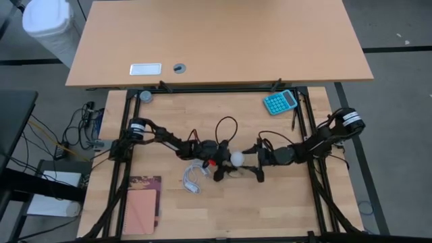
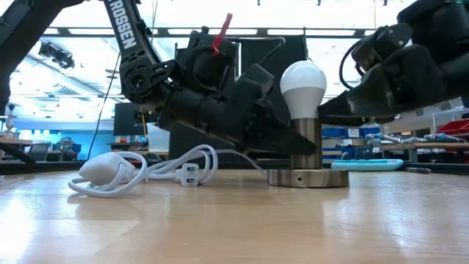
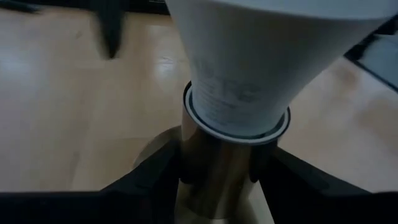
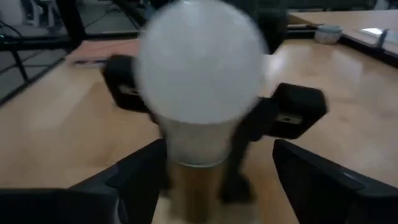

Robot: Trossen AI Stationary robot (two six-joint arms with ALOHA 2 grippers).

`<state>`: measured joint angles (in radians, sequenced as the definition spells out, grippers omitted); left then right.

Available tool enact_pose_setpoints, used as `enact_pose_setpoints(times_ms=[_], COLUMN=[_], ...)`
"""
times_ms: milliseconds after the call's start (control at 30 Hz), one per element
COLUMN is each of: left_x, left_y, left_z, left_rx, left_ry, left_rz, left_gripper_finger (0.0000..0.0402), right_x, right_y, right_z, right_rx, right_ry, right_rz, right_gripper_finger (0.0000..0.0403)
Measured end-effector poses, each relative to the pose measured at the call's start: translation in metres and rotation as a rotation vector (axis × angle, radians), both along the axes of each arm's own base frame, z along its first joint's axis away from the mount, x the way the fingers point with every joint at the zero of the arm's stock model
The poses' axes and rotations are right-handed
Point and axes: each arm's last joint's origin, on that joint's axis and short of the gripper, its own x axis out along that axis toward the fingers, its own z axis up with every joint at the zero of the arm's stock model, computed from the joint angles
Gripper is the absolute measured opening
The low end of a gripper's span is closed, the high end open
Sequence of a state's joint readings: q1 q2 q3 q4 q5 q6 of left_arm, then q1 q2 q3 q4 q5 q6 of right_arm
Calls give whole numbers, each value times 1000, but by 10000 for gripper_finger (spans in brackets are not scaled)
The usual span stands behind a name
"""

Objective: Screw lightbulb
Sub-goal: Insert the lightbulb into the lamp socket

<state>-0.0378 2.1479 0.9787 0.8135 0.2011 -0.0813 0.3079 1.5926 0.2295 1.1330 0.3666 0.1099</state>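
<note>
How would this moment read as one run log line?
lightbulb upright in socket | left gripper shut on socket | right gripper open around bulb

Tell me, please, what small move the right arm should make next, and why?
Probably close the right hand back onto the lightbulb for another turn: its fingers stand apart beside the bulb, which sits upright in the socket that the left hand steadies.

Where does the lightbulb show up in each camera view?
High view: lightbulb mid-table, between both arms.
Low view: right of centre, upright in the metal socket.
Left wrist view: top, filling it.
Right wrist view: centre.
Shared landmark: the socket.
</note>
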Motion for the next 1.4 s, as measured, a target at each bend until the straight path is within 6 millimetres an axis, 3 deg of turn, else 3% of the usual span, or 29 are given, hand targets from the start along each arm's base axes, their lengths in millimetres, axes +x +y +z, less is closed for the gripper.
enact_pose_setpoints(times_ms=[533, 967, 1400], left_x=[-2, -2, 0], left_y=[2, 4, 11], left_z=[0, 0, -1], left_rx=[-87, -67, -67], left_ry=[7, 9, 36], left_rz=[-213, -135, 78], left_gripper_finger=[200, 200, 200], right_x=[34, 35, 32], right_y=[-17, -19, -16], right_z=[11, 10, 5], right_rx=[64, 63, 107], right_ry=[-43, -36, 14], right_rz=[290, 261, 84], right_gripper_finger=[269, 214, 205])
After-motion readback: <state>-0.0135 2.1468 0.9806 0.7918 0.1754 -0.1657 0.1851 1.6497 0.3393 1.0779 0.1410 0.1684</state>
